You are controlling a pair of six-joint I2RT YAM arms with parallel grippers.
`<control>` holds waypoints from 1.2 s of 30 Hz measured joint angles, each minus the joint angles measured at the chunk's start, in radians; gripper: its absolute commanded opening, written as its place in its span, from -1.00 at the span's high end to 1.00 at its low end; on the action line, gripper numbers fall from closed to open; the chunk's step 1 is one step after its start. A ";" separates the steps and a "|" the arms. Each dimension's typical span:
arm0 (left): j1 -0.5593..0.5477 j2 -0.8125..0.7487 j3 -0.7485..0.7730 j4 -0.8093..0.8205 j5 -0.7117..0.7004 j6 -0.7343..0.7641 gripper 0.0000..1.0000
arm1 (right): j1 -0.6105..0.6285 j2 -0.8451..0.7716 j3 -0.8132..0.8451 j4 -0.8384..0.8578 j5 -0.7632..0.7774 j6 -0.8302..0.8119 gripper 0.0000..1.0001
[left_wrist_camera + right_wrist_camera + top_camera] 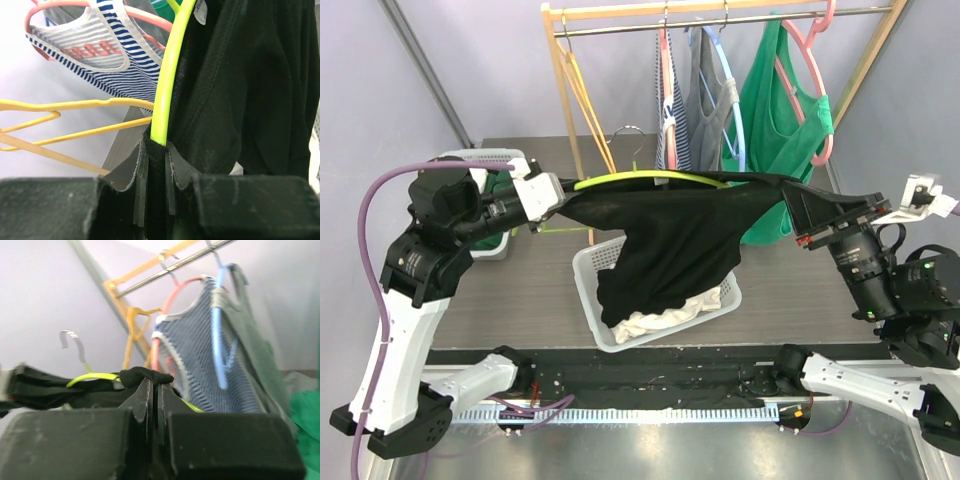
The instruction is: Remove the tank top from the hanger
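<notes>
Soft, even light fills the overhead view: no hard shadows, only faint ones on the desk [520, 300] around the basket [725, 300], between the two sets of jaws. The steel strip [650, 450] nearest the arms' bases shows dull glare. The black tank top [670, 240] swallows detail (folds barely read). In the left wrist view the jaws are dark and blurred, the hanger [167, 85] just beyond them crisp, the wall [30, 80] behind washed out. The right wrist view is soft throughout.
</notes>
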 measured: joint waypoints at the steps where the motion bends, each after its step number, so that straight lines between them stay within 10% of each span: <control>1: 0.000 -0.002 0.000 -0.001 0.001 0.002 1.00 | 0.000 0.005 0.000 -0.011 0.035 -0.001 0.98; 16: 0.001 -0.006 0.080 -0.053 0.035 0.002 1.00 | 0.002 0.113 0.002 -0.254 0.427 0.031 0.98; 36: 0.017 0.048 0.281 -0.142 0.098 -0.029 1.00 | 0.006 0.173 -0.015 -0.404 0.544 0.082 0.98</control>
